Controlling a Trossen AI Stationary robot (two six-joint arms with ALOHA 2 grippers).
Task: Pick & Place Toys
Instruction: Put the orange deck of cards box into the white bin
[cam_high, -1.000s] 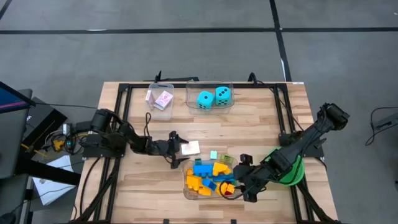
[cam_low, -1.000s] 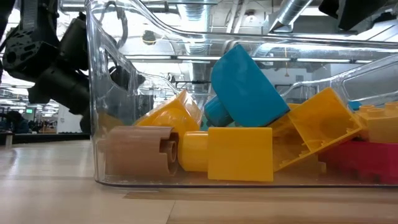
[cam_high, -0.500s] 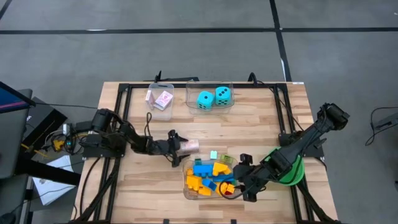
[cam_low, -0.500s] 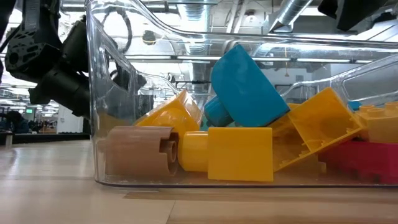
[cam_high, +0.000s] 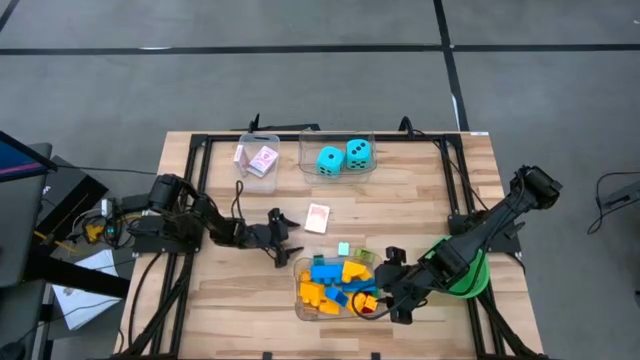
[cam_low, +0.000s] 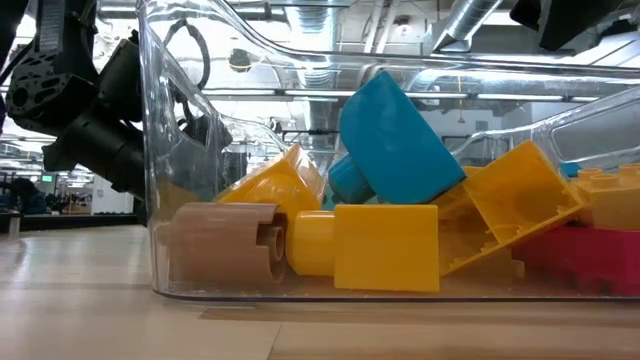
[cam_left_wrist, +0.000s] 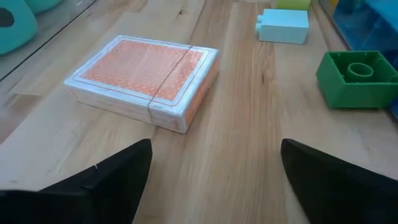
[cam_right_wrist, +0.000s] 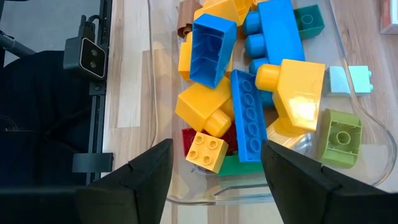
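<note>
Since a second ago the pink-backed card pack (cam_high: 317, 217) has gone from between the left claw (cam_high: 283, 236) fingers to lying free and flat on the surface (cam_high: 400, 200), a little beyond the fingertips; the claw has drawn back slightly and its fingers stand apart with nothing between them. In the left wrist view the pack (cam_left_wrist: 144, 80) shows an orange-pink patterned back with a white border and white sides, one thin seam across it. Beside it lie a pale mint brick (cam_left_wrist: 283, 25) and a green brick (cam_left_wrist: 356, 78), both loose on the wood.

The right claw (cam_high: 392, 300) hangs over the near end of the clear tub (cam_high: 300, 300) of bricks, fingers partly spread and empty. Below it the tub holds blue, yellow, red and green bricks (cam_right_wrist: 249, 106) heaped together. Two cyan dice (cam_high: 344, 156) sit in another tub at the far edge, with more cards (cam_high: 262, 160) in the small tub beside them.

From table height the tub wall distorts the bricks (cam_low: 390, 240), and only a dark part of the left arm shows behind it. The green bowl (cam_high: 466, 278) is mostly covered by the right arm.
</note>
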